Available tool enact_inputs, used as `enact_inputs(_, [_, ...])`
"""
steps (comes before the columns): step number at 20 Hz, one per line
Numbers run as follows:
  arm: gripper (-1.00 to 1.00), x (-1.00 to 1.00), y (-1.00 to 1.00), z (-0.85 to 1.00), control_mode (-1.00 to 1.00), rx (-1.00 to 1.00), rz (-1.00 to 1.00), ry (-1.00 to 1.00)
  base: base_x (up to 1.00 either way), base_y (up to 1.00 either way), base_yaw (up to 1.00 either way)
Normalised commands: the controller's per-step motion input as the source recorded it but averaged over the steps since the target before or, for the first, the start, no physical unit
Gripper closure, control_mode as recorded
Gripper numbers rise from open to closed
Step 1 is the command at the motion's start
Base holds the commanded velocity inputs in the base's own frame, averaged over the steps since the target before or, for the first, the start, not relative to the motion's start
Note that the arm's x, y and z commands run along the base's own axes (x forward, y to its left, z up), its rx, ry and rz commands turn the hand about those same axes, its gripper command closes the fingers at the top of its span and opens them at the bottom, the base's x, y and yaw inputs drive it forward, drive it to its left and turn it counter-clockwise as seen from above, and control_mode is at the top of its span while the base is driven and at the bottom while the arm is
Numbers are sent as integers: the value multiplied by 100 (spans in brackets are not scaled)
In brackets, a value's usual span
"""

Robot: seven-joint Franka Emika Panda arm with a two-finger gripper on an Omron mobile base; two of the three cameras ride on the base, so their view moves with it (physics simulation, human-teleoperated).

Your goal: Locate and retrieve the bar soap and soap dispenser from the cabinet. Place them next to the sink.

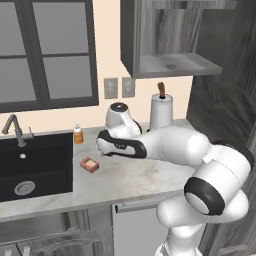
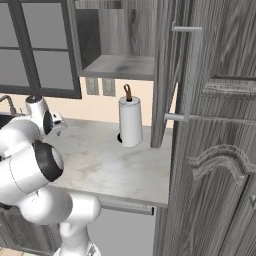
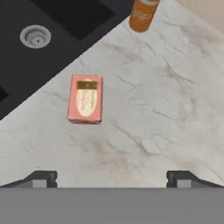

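While the gripper (image 3: 112, 177) hangs over the marble counter (image 3: 175, 109) with jaws spread wide and empty, the bar soap (image 3: 85, 99) lies flat ahead of its fingertips, apart from them, beside the sink (image 3: 39, 39); the soap dispenser (image 3: 143, 14) stands farther on.

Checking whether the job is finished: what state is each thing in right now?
bar soap: flat on the counter beside the sink, free.
soap dispenser: upright on the counter at the sink's edge.
cabinet: open, shelf bare.
sink: basin empty.
tool: open, holding nothing, above the counter.
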Motion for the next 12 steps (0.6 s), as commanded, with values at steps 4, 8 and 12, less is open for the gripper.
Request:
enact_inputs(4, [-100,-13,-62,23,-100,2,-9,0,0,0,0])
enact_inputs(8, [-100,-27,-59,3,-100,0,-12,0,0,0,0])
enact_inputs(12, [-100,-28,-60,3,-100,0,-14,0,0,0,0])
